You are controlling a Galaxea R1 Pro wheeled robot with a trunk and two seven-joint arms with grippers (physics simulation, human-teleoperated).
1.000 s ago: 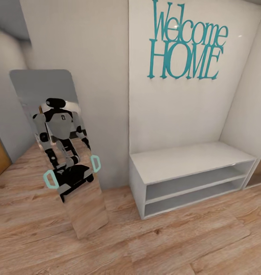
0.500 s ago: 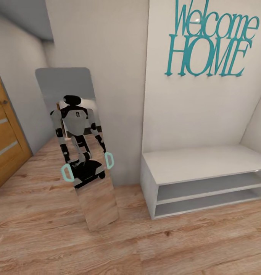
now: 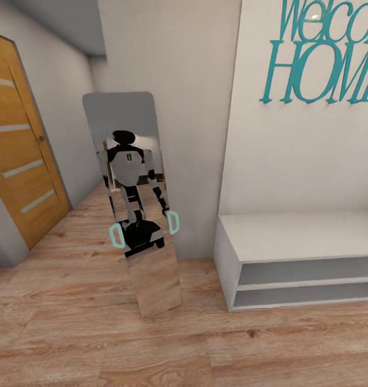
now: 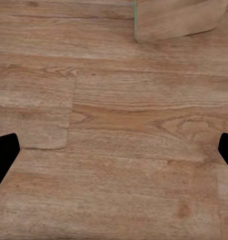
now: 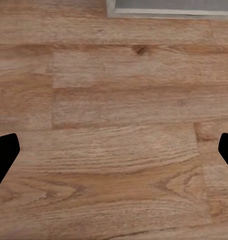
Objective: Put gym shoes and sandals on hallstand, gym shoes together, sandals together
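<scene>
A: From the head view we face a corner of the corridor. A tall mirror (image 3: pixel 133 204) leans against the pale wall (image 3: pixel 195 107), and in it we see our own reflection (image 3: pixel 133 188): grey trunk, black head; teal handles sit low at either side of the mirror.

B: And to its right stands a low grey-white bench unit (image 3: pixel 297 239) with two open tiers below (both tiers look bare as far as we can see). Whether it is the hallstand or the plain bench we cannot tell, since the frame cuts it off at the right. Teal lettering (image 3: pixel 324 54) hangs on the wall panel above it.

A: A wooden door (image 3: pixel 22 145) with pale strips sits at the left, and the corridor floor (image 3: pixel 98 333) runs under everything.

B: In the left wrist view we look straight at the wood planks. The left gripper (image 4: pixel 114 155) has its dark fingertips (image 4: pixel 4 155) at opposite edges of the picture, spread wide, with nothing between them. The foot of the mirror shows near one edge.

A: The right wrist view is much the same: the right gripper (image 5: pixel 114 155) is spread wide over bare planks and holds nothing, and the base edge of the bench unit shows beyond.
</scene>
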